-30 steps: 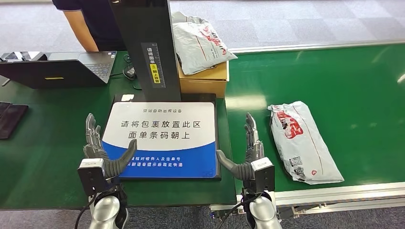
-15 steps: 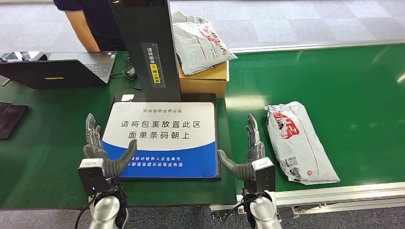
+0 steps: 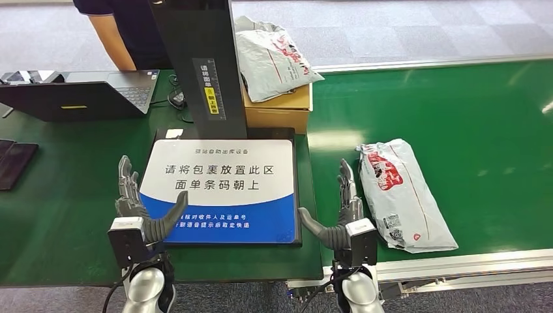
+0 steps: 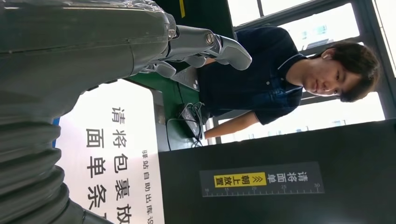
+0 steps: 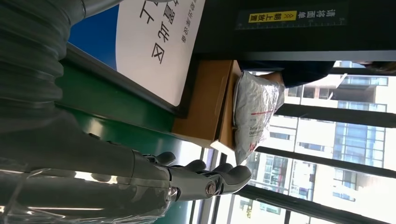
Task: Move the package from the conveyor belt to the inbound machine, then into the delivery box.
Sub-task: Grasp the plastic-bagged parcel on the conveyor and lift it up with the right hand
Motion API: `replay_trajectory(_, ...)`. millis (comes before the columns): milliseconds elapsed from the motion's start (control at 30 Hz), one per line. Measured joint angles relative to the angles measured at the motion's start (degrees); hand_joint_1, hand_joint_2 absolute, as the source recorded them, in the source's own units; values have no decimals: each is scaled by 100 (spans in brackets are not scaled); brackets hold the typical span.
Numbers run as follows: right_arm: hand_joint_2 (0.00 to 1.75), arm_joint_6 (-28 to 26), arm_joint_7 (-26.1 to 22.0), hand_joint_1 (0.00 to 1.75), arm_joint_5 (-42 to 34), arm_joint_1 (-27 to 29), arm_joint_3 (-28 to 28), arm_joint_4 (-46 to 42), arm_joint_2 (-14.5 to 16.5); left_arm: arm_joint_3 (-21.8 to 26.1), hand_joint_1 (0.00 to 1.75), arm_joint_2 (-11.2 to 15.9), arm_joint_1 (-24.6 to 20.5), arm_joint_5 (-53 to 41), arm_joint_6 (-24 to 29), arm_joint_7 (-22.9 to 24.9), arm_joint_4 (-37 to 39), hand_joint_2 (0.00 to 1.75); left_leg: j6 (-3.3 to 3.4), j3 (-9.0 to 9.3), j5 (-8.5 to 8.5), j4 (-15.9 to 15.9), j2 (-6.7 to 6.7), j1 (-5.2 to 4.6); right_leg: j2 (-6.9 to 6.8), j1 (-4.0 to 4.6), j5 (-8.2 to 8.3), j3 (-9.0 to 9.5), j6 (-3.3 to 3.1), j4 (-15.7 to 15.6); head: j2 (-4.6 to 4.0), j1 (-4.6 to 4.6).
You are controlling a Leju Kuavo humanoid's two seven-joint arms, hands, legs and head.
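A white plastic package point(image 3: 399, 192) with red print lies on the green conveyor belt point(image 3: 469, 124), just to the right of my right hand point(image 3: 342, 208). That hand is held flat with its fingers straight and holds nothing; its fingers point(image 5: 205, 179) stretch out in the right wrist view. My left hand point(image 3: 134, 202) hovers open at the left edge of the inbound machine's white and blue pad point(image 3: 218, 189). The machine's black column point(image 3: 195, 59) rises behind the pad. A cardboard delivery box point(image 3: 280, 107) stands behind the pad with another white package point(image 3: 270, 55) on top.
A person in a dark shirt point(image 3: 124, 29) stands behind the table at the far left. A laptop point(image 3: 85, 94) and a dark phone point(image 3: 16, 163) lie on the green table to the left. The belt's metal rail point(image 3: 456, 264) runs along the front.
The package has travelled left along the belt, closer to my right hand. Both hands have stayed in place.
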Motion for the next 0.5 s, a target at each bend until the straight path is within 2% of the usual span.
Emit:
replay_trajectory(233,175,26,-43,0,-52,78,-67,-20,0,-52,0,-4,-43,-104,113,91,45,175,0,-1,0,0,0,0,0,0,0,1,0,0,0,0)
replay_trajectory(500,175,-218,-12,0,-128,69,-188,-74,-9,7,0,2,137,-70,174,110,-90,175,0,-2,0,0,0,0,-1,0,0,1,0,0,0,0)
